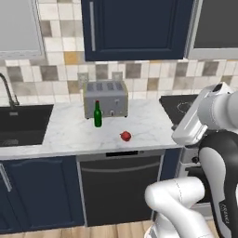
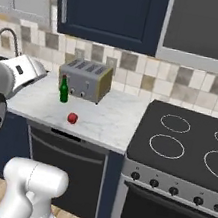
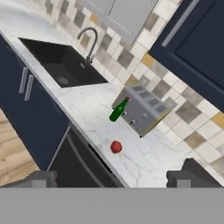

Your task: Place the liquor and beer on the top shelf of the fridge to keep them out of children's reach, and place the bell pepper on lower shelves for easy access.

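Beer (image 1: 97, 114) (image 2: 64, 90) (image 3: 118, 110): slim green glass bottle with a small red cap, standing upright on the marble counter. Bell pepper (image 1: 125, 135) (image 2: 72, 118) (image 3: 116, 147): small round red fruit lying nearer the counter's front edge, apart from the bottle.

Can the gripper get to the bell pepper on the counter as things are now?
Probably yes. The bell pepper lies alone on the marble counter near its front edge, apart from the beer and the toaster behind it. The gripper is open and holds nothing, with nothing between it and the pepper.
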Available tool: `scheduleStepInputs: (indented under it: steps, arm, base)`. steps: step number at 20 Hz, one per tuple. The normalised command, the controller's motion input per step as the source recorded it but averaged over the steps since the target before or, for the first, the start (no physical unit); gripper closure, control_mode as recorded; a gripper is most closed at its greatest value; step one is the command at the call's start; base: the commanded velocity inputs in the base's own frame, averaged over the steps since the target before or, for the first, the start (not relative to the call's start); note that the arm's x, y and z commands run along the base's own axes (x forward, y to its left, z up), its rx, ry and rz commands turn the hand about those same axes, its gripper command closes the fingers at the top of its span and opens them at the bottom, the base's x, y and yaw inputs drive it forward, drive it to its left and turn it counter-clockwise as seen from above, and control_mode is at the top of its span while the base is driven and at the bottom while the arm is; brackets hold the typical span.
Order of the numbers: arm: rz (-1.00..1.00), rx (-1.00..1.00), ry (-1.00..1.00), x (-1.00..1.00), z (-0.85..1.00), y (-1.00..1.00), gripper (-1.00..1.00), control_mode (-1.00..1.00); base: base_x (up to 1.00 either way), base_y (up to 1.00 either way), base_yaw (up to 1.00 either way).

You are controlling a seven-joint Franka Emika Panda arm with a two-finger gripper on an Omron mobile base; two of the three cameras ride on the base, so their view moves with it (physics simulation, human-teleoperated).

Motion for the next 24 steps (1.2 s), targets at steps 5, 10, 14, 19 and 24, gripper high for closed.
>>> scheduleStepInputs:
  steps: [5, 10, 14, 19, 24]
  arm:
    - [0.00, 0.00, 0.00, 0.00, 0.00, 0.00, -1.00, 1.00]
    - [0.00, 0.00, 0.00, 0.00, 0.00, 0.00, -1.00, 1.00]
    - [0.00, 0.00, 0.00, 0.00, 0.00, 0.00, -1.00, 1.00]
    - [0.00, 0.00, 0.00, 0.00, 0.00, 0.00, -1.00, 1.00]
    - [0.00, 0.00, 0.00, 0.00, 0.00, 0.00, -1.00, 1.00]
  base:
    - [0.46, 0.37, -0.43]
    - [0.17, 0.58, -0.36]
    - [0.02, 0.69, -0.30]
    - [0.00, 0.76, -0.22]
    - [0.02, 0.72, -0.21]
